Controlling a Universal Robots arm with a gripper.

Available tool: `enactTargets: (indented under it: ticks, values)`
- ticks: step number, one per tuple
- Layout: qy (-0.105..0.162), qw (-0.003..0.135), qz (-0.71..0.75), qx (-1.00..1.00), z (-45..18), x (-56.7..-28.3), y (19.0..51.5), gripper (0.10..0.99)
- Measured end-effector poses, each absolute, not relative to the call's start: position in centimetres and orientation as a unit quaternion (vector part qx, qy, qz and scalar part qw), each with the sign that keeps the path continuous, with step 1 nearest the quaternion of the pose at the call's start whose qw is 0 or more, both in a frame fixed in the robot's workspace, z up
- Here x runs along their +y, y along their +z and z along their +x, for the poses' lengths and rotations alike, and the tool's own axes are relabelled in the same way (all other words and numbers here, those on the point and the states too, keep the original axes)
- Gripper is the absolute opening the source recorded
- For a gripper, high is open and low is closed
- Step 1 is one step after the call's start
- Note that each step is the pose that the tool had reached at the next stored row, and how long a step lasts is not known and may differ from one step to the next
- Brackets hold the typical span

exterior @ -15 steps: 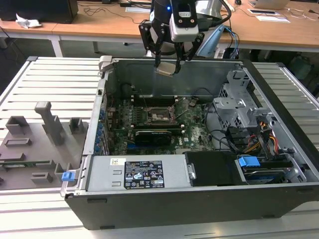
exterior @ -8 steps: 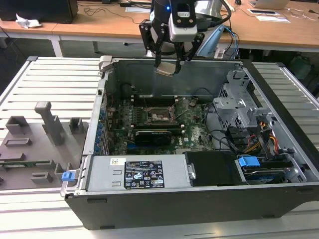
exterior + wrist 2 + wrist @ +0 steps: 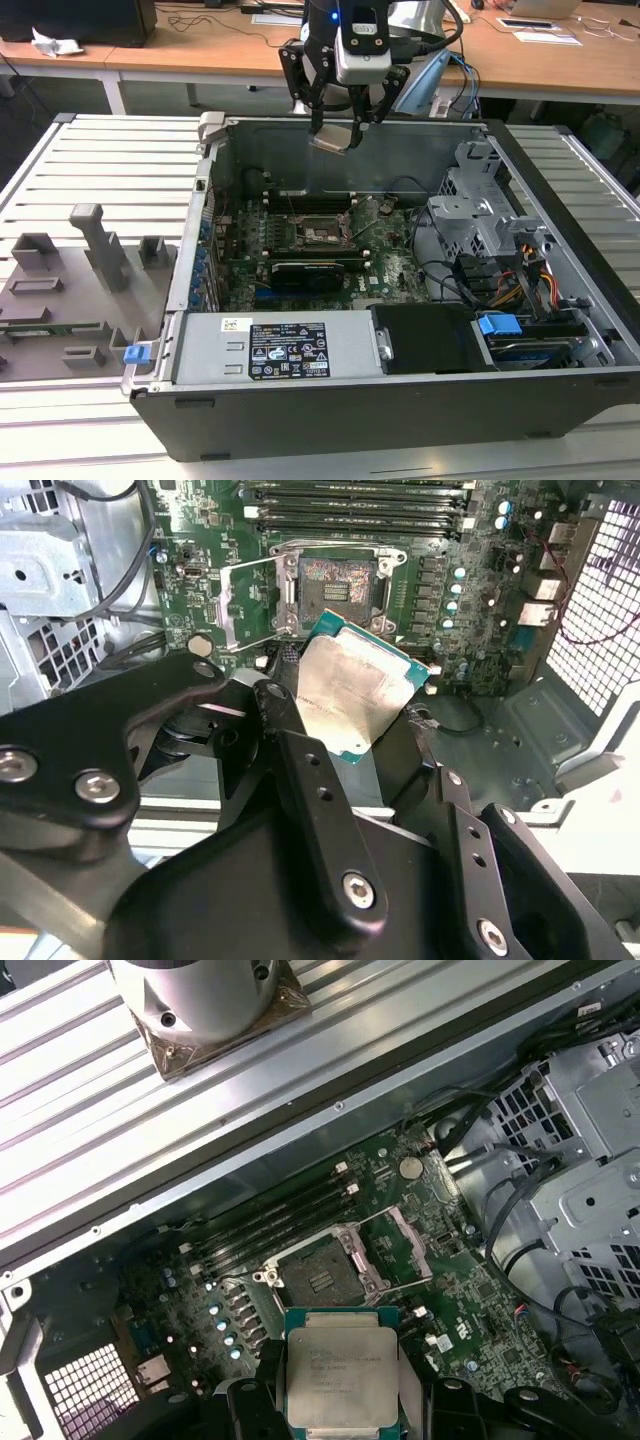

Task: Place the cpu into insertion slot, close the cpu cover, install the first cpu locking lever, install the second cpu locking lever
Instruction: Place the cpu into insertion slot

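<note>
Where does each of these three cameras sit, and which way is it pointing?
Exterior view: off the arm, looking down into the open computer case; the gripper shows above it, holding the cpu.
Second wrist view: on the arm, looking down past its black fingers at the motherboard.
First wrist view: also on the arm, looking down from a different angle; fingers flank the cpu.
Both wrist views share the held cpu and the empty slot.

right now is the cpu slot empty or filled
Empty: the insertion slot shows bare contacts; the cpu sits in the gripper, clear of it.
</note>
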State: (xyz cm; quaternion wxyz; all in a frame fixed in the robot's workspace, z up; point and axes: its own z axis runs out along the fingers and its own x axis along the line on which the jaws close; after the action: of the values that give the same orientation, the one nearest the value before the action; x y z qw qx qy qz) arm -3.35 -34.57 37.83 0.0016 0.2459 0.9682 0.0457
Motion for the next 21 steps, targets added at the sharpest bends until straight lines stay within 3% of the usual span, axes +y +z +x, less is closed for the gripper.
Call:
enactTargets:
  ticks: [21]
  values:
    - [0.045,0.005,0.321,0.946,-3.35,-34.57,37.80,0.537]
